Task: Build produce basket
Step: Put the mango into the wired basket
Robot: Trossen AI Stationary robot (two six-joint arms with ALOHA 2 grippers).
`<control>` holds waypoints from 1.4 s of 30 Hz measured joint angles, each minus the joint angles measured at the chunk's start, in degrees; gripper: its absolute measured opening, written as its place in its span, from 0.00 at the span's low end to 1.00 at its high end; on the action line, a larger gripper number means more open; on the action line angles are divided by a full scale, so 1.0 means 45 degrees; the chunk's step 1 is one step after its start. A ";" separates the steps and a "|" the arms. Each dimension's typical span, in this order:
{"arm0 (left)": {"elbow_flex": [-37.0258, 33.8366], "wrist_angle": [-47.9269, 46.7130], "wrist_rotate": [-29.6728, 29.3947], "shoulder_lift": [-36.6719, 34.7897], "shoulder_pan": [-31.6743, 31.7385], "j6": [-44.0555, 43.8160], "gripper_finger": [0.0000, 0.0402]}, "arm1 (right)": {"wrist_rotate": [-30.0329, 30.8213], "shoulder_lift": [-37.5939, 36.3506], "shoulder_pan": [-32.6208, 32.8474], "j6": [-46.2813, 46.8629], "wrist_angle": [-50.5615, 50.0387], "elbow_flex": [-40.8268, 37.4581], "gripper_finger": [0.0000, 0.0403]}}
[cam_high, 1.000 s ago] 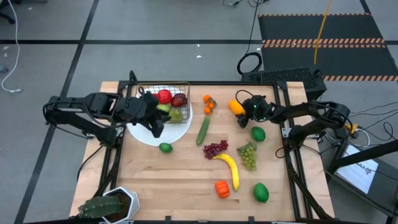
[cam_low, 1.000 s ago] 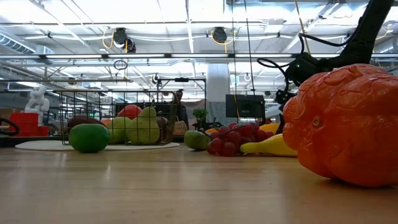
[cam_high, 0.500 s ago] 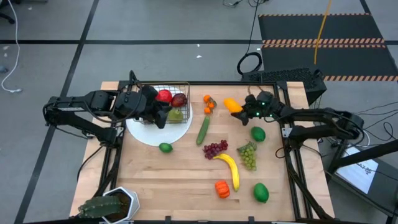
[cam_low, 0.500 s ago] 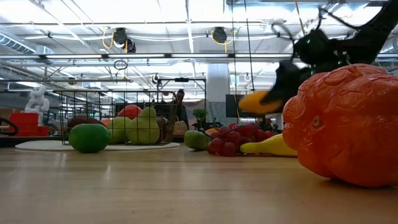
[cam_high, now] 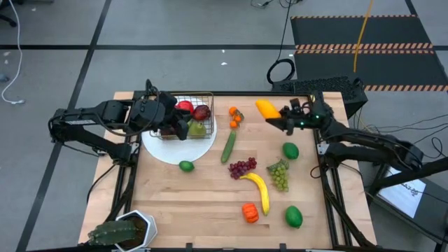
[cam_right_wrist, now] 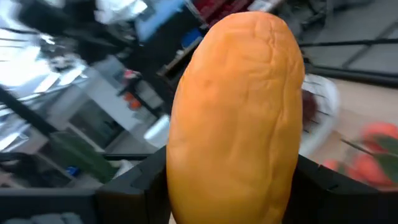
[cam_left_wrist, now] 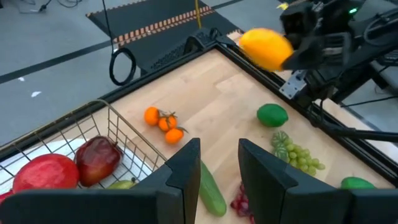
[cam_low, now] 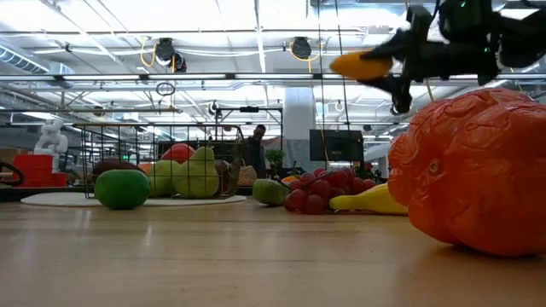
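Now we see the right gripper raised above the table's far right edge, fingers clamped on the mango | left gripper over the basket on the plate, fingers slightly apart, empty | basket's contents partly hidden by that arm

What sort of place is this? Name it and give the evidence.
Probably a robotics lab or workshop: a wooden table framed by two arm mounts, hazard-striped floor mats with loose cables behind it, and exposed ceiling ducts over a large open room.
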 joint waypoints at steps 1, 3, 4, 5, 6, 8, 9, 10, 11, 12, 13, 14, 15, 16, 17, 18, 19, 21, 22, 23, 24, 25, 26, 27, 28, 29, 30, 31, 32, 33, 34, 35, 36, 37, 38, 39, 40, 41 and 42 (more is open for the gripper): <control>0.0002 0.0000 0.0000 0.0000 0.0006 0.0000 0.27 | 0.0000 -0.0176 0.0192 0.0029 -0.0085 0.0199 0.52; 0.0000 0.0000 0.0005 0.0000 0.0105 0.0089 0.27 | 0.0025 -0.0399 0.0594 0.0029 -0.0469 0.0748 0.52; 0.0002 0.0000 0.0018 0.0000 0.0147 0.0159 0.27 | 0.0074 -0.0462 0.0818 -0.0033 -0.0842 0.1090 0.52; 0.0000 0.0000 0.0015 0.0000 0.0174 0.0177 0.27 | 0.0155 -0.0494 0.1036 -0.0135 -0.1281 0.1465 0.52; 0.0000 0.0000 0.0015 0.0000 0.0242 0.0202 0.27 | 0.0375 -0.0497 0.1275 -0.0254 -0.1876 0.1864 0.52; 0.0004 0.0000 0.0028 0.0000 0.0381 0.0214 0.27 | 0.0816 -0.0483 0.1792 -0.0670 -0.3065 0.2708 0.52; 0.0001 -0.0003 0.0103 0.0000 0.0438 0.0235 0.27 | 0.1154 -0.0476 0.2055 -0.0983 -0.3691 0.3152 0.52; 0.0000 -0.0005 0.0275 0.0000 0.0503 0.0269 0.27 | 0.1556 -0.0424 0.2313 -0.1316 -0.4261 0.3590 0.52; 0.0004 -0.0003 0.0494 0.0000 0.0547 0.0349 0.27 | 0.1944 -0.0372 0.2554 -0.1600 -0.4738 0.3983 0.52; 0.0002 -0.0005 0.0755 0.0000 0.0583 0.0425 0.27 | 0.2329 -0.0312 0.2764 -0.1890 -0.5232 0.4370 0.52; 0.0005 -0.0005 0.1057 0.0000 0.0581 0.0483 0.27 | 0.2734 -0.0241 0.2950 -0.2155 -0.5638 0.4713 0.52; 0.0004 -0.0005 0.1364 0.0000 0.0579 0.0485 0.27 | 0.3120 -0.0166 0.3134 -0.2384 -0.5987 0.5074 0.52; 0.0002 -0.0005 0.1698 0.0000 0.0568 0.0482 0.27 | 0.3511 -0.0070 0.3320 -0.2564 -0.6234 0.5419 0.52; 0.0001 -0.0005 0.1949 0.0000 0.0520 0.0449 0.27 | 0.3833 0.0025 0.3508 -0.2674 -0.6461 0.5753 0.52; 0.0005 -0.0005 0.2177 0.0000 0.0496 0.0315 0.27 | 0.4134 0.0128 0.3684 -0.2717 -0.6714 0.6113 0.52; 0.0004 -0.0005 0.2365 0.0000 0.0451 0.0167 0.27 | 0.4393 0.0239 0.3849 -0.2767 -0.6897 0.6424 0.52; 0.0002 -0.0005 0.2503 0.0000 0.0419 0.0072 0.27 | 0.4599 0.0380 0.4035 -0.2822 -0.6982 0.6728 0.52; 0.0000 -0.0005 0.2702 0.0000 0.0297 -0.0049 0.27 | 0.5022 0.0694 0.4512 -0.3013 -0.7044 0.7407 0.52; 0.0004 -0.0010 0.2751 0.0000 0.0226 -0.0088 0.27 | 0.5223 0.0859 0.4783 -0.3117 -0.7143 0.7770 0.52; 0.0005 -0.0010 0.2801 0.0000 0.0149 -0.0102 0.27 | 0.5435 0.1042 0.5095 -0.3243 -0.7342 0.8193 0.52; 0.0003 -0.0010 0.2848 0.0000 0.0079 -0.0099 0.27 | 0.5682 0.1236 0.5430 -0.3405 -0.7579 0.8590 0.52; 0.0004 -0.0010 0.2949 0.0000 0.0014 -0.0085 0.27 | 0.5919 0.1451 0.5804 -0.3596 -0.7901 0.9001 0.52; 0.0003 -0.0010 0.3067 0.0000 -0.0054 -0.0052 0.27 | 0.6157 0.1693 0.6221 -0.3743 -0.8288 0.9417 0.52; 0.0005 -0.0010 0.3208 0.0000 -0.0114 -0.0049 0.27 | 0.6449 0.1925 0.6645 -0.3809 -0.8642 0.9801 0.52; 0.0000 -0.0015 0.3376 0.0000 -0.0169 -0.0061 0.27 | 0.6779 0.2165 0.7081 -0.3863 -0.9068 1.0170 0.52; 0.0005 -0.0015 0.3478 0.0000 -0.0238 -0.0122 0.27 | 0.7117 0.2405 0.7577 -0.3933 -0.9428 1.0502 0.52; 0.0001 -0.0015 0.3621 0.0000 -0.0312 -0.0213 0.27 | 0.7471 0.2666 0.8059 -0.3984 -0.9770 1.0844 0.52; 0.0005 -0.0015 0.3752 0.0000 -0.0395 -0.0331 0.27 | 0.7811 0.2903 0.8533 -0.4022 -1.0018 1.1145 0.52; 0.0005 -0.0015 0.3812 0.0000 -0.0496 -0.0465 0.27 | 0.8150 0.3130 0.8988 -0.4028 -1.0260 1.1432 0.52; 0.0002 -0.0019 0.3820 0.0000 -0.0617 -0.0534 0.27 | 0.8505 0.3368 0.9409 -0.4034 -1.0488 1.1680 0.52; 0.0005 -0.0019 0.3818 0.0000 -0.0725 -0.0533 0.27 | 0.8830 0.3599 0.9796 -0.4050 -1.0633 1.1900 0.52; 0.0005 -0.0019 0.3818 0.0000 -0.0813 -0.0513 0.27 | 0.9123 0.3796 1.0140 -0.4121 -1.0689 1.2077 0.52; 0.0005 -0.0019 0.3823 0.0000 -0.0877 -0.0455 0.27 | 0.9372 0.3976 1.0458 -0.4271 -1.0708 1.2197 0.52; 0.0000 -0.0019 0.3827 0.0000 -0.0922 -0.0437 0.27 | 0.9587 0.4129 1.0724 -0.4459 -1.0746 1.2294 0.52; 0.0005 -0.0019 0.3828 0.0000 -0.0949 -0.0500 0.27 | 0.9738 0.4264 1.0956 -0.4670 -1.0762 1.2378 0.52; 0.0004 -0.0011 0.3825 0.0000 -0.0970 -0.0543 0.27 | 0.9796 0.4385 1.1139 -0.4989 -1.0748 1.2456 0.52; 0.0003 -0.0005 0.3823 0.0000 -0.0971 -0.0570 0.27 | 0.9919 0.4469 1.1305 -0.5344 -1.0690 1.2470 0.52; 0.0003 0.0002 0.3818 0.0000 -0.0971 -0.0566 0.27 | 1.0048 0.4538 1.1471 -0.5741 -1.0709 1.2470 0.52; 0.0005 0.0011 0.3818 0.0000 -0.0971 -0.0537 0.27 | 1.0064 0.4594 1.1610 -0.6212 -1.0694 1.2470 0.52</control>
